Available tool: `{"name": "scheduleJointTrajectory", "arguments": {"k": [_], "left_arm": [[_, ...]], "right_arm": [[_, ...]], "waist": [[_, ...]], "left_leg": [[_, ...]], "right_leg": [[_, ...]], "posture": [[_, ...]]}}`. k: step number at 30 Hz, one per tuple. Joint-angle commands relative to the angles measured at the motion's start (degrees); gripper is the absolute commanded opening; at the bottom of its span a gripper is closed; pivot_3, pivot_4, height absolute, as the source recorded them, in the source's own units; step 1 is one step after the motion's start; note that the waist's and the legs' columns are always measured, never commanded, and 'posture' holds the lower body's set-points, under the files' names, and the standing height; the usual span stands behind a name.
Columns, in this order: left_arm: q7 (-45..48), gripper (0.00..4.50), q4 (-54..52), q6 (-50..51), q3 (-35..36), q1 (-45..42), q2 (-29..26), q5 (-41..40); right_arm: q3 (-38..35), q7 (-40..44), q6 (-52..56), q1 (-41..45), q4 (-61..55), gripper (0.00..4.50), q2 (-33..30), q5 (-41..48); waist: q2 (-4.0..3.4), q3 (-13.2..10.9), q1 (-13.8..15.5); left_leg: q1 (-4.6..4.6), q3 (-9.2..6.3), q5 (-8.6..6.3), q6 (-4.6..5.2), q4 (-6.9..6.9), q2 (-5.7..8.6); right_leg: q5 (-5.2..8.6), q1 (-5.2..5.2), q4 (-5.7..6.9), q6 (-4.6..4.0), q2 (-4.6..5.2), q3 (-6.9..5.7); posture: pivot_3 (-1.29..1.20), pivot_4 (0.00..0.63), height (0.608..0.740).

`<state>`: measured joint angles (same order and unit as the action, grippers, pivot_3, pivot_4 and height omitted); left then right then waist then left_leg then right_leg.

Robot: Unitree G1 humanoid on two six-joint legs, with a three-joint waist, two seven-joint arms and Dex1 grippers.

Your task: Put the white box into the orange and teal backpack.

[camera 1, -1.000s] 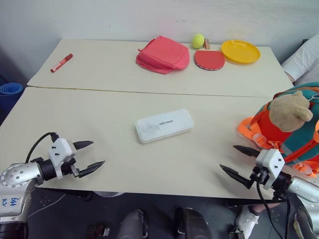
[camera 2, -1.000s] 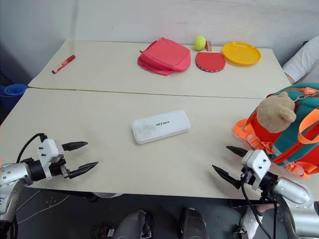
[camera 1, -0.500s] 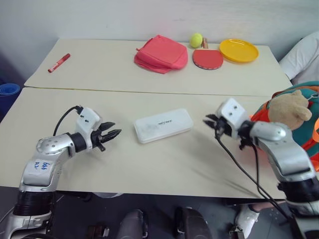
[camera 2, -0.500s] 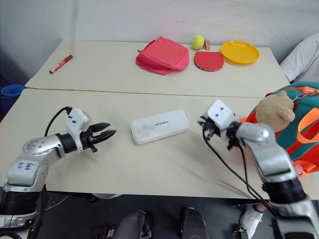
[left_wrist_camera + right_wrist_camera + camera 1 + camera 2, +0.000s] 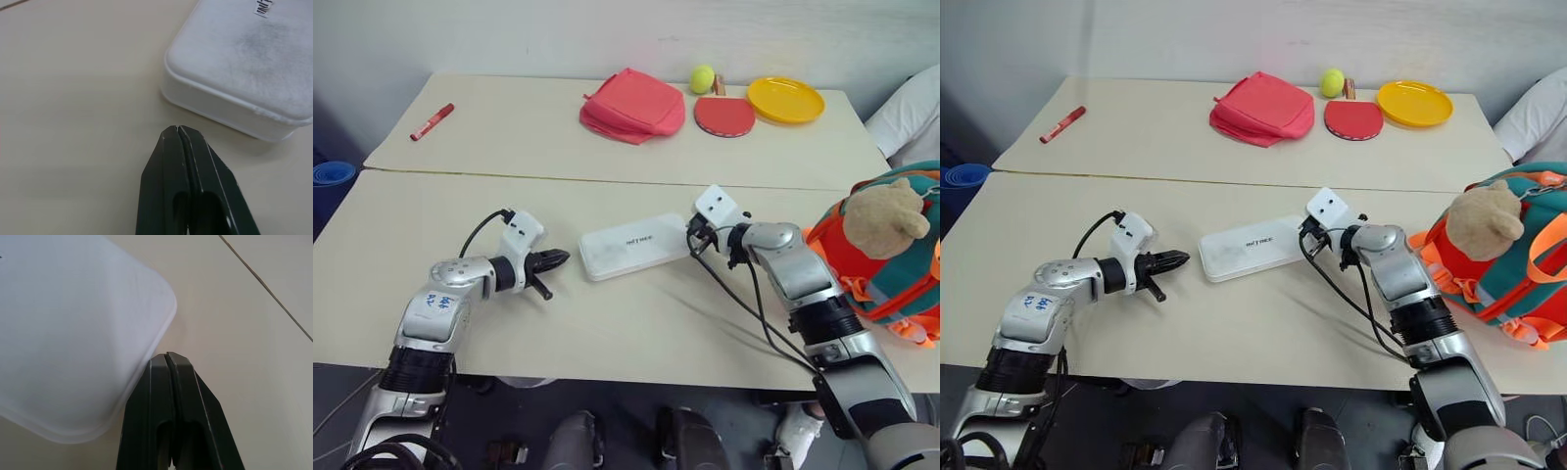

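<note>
The white box lies flat in the middle of the near table, small dark lettering on its lid. My left gripper is shut with nothing in it, its tip a short way off the box's left end. At the box's right end my right gripper is shut too, its tip right against a rounded corner of the box. The orange and teal backpack stands at the table's right edge with a tan plush bear on its front.
On the far table lie a pink-red pouch, a tennis ball, a red paddle, a yellow plate and a red marker. A person's white sleeve shows at the far right. A seam joins the two tables.
Both arms have come in from the table's near edge toward the two ends of the white box, and both grippers have gone from open to shut. The box has not moved.
</note>
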<state>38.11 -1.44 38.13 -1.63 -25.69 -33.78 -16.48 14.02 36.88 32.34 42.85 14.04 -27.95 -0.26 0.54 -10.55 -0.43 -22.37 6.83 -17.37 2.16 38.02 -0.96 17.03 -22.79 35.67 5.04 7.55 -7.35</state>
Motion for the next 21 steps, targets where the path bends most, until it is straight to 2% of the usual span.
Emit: {"name": "scheduleJointTrajectory", "arguments": {"k": [1,6,11,16,21], "left_arm": [[-1.7,0.02,-3.0,5.2,1.0,-1.4,2.3,-2.4],[-0.7,0.02,-5.1,6.7,0.2,-0.4,1.9,-1.9],[0.3,0.02,-5.3,9.4,1.1,-0.9,1.5,-3.0],[5.9,0.02,-8.8,10.8,-0.4,1.3,-1.8,-4.9],[9.0,0.02,-13.2,14.2,1.4,4.5,-4.0,-8.7]], "right_arm": [[-1.7,3.6,0.2,-0.3,-2.7,0.00,-1.2,1.9],[-4.2,7.2,5.2,-4.3,-11.1,0.00,-2.4,6.1],[-5.8,8.3,14.1,-13.0,-25.2,0.00,-3.7,10.6],[-8.8,5.8,22.7,-22.6,-38.7,0.00,-5.2,14.1],[-12.7,3.5,27.4,-30.0,-47.1,0.00,-7.1,15.7]], "waist": [[0.00,0.0,0.0],[0.00,0.0,0.1],[0.00,0.0,0.2],[0.00,0.0,0.2],[0.00,0.0,0.3]], "left_leg": [[0.00,0.00,0.00,0.00,0.00,0.00],[0.00,-0.01,0.00,0.00,0.00,-0.01],[0.01,-0.02,0.00,-0.01,0.00,-0.04],[0.03,-0.03,-0.04,-0.07,-0.01,-0.07],[0.03,-0.05,-0.07,-0.09,-0.02,-0.06]], "right_leg": [[0.00,0.00,0.00,0.00,0.00,0.00],[0.00,0.00,0.00,0.00,0.01,0.01],[0.00,0.01,0.00,0.00,0.03,0.02],[0.00,0.01,-0.03,0.00,0.04,0.05],[0.00,0.01,-0.06,0.00,0.09,0.08]], "posture": [[0.00,0.150,0.740],[0.00,0.150,0.740],[0.00,0.150,0.740],[0.00,0.150,0.740],[0.00,0.150,0.740]]}}
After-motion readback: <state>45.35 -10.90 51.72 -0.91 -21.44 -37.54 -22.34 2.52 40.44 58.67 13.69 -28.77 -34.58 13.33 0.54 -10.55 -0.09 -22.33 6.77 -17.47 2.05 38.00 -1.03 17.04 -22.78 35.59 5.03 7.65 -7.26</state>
